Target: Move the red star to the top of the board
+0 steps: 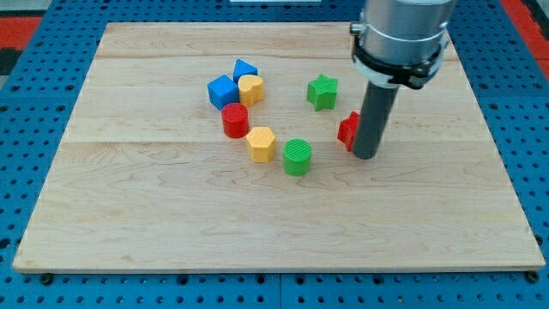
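Note:
The red star [347, 130] lies right of the board's middle, partly hidden behind my rod. My tip [365, 156] rests on the board right against the star's right and lower side. A green star [322, 91] sits just above and to the left of the red star. The wooden board [274, 232] fills most of the view.
A green cylinder [297, 156] stands left of my tip. Further left are a yellow hexagon block [261, 142], a red cylinder [235, 119], a yellow block [250, 88], a blue cube [222, 90] and a smaller blue block [245, 69].

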Robot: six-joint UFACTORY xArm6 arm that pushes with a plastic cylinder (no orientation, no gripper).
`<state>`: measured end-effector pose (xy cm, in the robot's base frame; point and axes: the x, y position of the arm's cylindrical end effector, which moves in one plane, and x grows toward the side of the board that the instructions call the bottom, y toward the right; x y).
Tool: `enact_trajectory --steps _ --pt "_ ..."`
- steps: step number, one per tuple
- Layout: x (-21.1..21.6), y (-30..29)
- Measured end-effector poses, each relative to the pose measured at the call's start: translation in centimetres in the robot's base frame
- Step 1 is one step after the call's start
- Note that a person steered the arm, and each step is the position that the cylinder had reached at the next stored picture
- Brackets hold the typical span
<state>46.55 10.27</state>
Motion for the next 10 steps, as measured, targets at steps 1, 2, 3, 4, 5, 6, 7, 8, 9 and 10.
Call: enact_trajectory --steps 1,2,3,4,5,6,7,8,9,10 --pt "-3.4 0.2" --pt "-6.6 0.3" --pt "-9.1 0.8" --pt "-12.1 0.9" --pt "-14.6 0.9" --pt "-14.6 -0.7" --pt "-14.5 -4.2" --pt "-15.1 -6.6" --pt "-16.9 -2.0" --pt "-19.0 3.4"
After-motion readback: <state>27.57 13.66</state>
